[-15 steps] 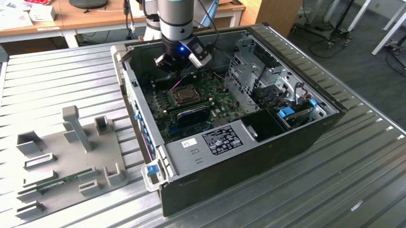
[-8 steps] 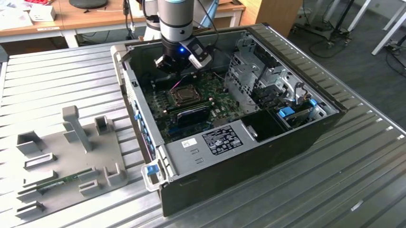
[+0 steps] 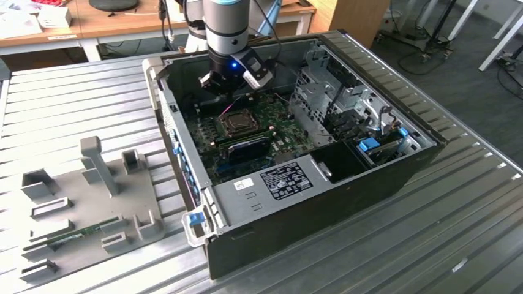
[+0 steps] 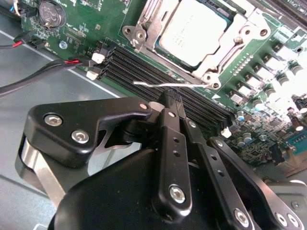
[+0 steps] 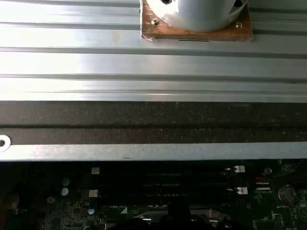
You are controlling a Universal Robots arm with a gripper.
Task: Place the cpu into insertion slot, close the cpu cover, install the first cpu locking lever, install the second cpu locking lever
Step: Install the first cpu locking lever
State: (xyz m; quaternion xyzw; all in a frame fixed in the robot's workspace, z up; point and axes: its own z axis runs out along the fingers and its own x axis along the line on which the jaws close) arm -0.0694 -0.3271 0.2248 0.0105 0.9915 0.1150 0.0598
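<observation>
Ribbed metal tabletop (image 3: 425,245) runs under everything, and on it at the left of the exterior view lies a grey fixture (image 3: 82,196) of upright slots, well apart from the work. Beyond it the open computer case (image 3: 327,214) rests on its side, its green motherboard (image 3: 278,131) facing up. On that board the cpu (image 4: 194,31) is already seated, its dull grey top showing. The cpu cover (image 4: 149,19) lies flat around it, framing it through its window, so 2 of the 4 steps look done to me. The step in hand, I judge, is the 1st lever. In the second wrist view a thin silvery locking lever (image 4: 163,85) stretches along the cover's edge beside the black memory slots (image 4: 139,64), and as far as I can tell it is not yet tucked down. The gripper (image 4: 171,97) has its 2 fingers pressed together with nothing between them. Their tip is right at the wire's middle, though I cannot say whether it is touching or just short. Seating that wire would call for a steady push down and sideways until it hooks home, without slipping off so thin a rod. Farther back the arm (image 3: 225,24) drops almost straight into the case from the far side, its wrist lit blue, and behind it stand wooden desks (image 3: 122,21).
</observation>
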